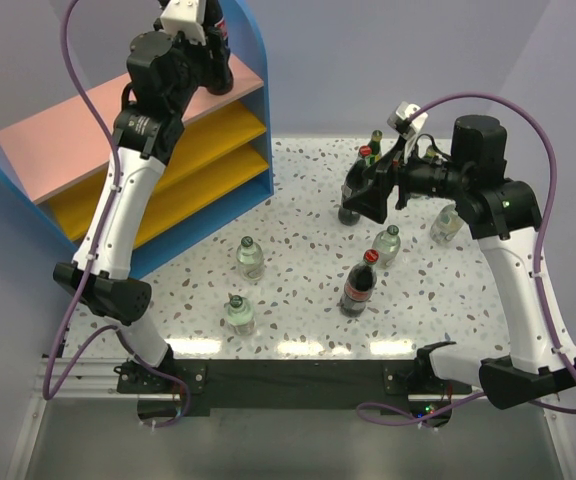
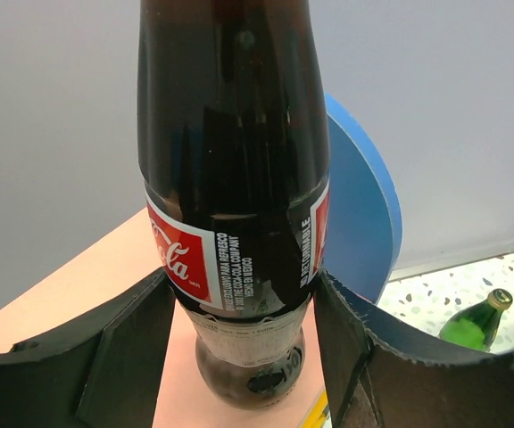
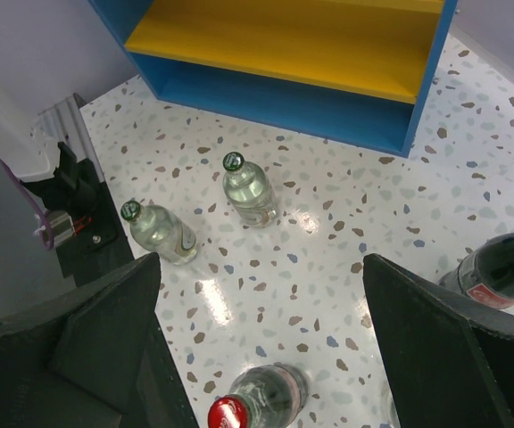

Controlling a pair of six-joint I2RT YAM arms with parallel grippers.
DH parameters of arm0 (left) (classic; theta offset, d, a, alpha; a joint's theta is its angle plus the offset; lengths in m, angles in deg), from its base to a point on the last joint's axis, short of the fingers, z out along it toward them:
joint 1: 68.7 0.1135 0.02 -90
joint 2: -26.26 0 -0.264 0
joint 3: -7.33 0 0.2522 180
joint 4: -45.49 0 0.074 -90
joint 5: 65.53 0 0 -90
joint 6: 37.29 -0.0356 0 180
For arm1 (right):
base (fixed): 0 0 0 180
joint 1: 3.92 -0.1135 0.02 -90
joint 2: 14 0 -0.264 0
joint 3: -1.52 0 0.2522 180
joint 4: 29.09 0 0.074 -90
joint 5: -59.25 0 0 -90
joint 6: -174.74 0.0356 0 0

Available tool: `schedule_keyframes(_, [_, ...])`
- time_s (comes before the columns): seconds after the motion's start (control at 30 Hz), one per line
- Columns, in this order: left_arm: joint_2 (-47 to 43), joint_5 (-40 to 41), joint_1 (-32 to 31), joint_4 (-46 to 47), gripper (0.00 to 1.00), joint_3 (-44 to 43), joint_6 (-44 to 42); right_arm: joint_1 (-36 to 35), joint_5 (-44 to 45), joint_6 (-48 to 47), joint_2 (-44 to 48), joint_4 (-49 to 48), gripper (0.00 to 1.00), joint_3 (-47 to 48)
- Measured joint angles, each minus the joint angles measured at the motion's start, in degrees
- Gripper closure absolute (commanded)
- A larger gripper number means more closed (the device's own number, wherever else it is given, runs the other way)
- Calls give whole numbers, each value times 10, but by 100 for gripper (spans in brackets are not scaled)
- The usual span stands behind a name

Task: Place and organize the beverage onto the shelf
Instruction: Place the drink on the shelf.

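Three dark red-capped cola bottles (image 1: 359, 285) are counted, one such bottle (image 2: 230, 160) stood upright, neck up, on the pink top board (image 1: 68, 140) of the shelf (image 1: 258, 150) between the fingers (image 2: 123, 348) of the left gripper (image 2: 244, 299), grip undeterminable; the right gripper (image 3: 261, 263) is spread.

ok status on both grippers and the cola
Left gripper astride cola bottle standing on pink top board, grip unclear. Right gripper open above loose bottles. No blockage visible.

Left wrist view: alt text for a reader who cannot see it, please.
A dark cola bottle with a red label stands upright on the pink top board, between the two black fingers of the left gripper; whether they press it is unclear. Behind it rises a rounded blue side panel, and a green glass bottle shows at lower right.
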Motion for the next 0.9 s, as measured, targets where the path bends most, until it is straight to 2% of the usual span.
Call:
schedule_keyframes(0.17, [4,-9,12,0,55,-5,1,0,0,0,0,0,1,0])
schedule_keyframes(0.63, [70,-11,44,26,55,-65,5,0,4,-6,0,0,1,0])
schedule_keyframes(0.9, [97,-11,52,55,49,-80,6,0,5,-11,0,1,1,0])
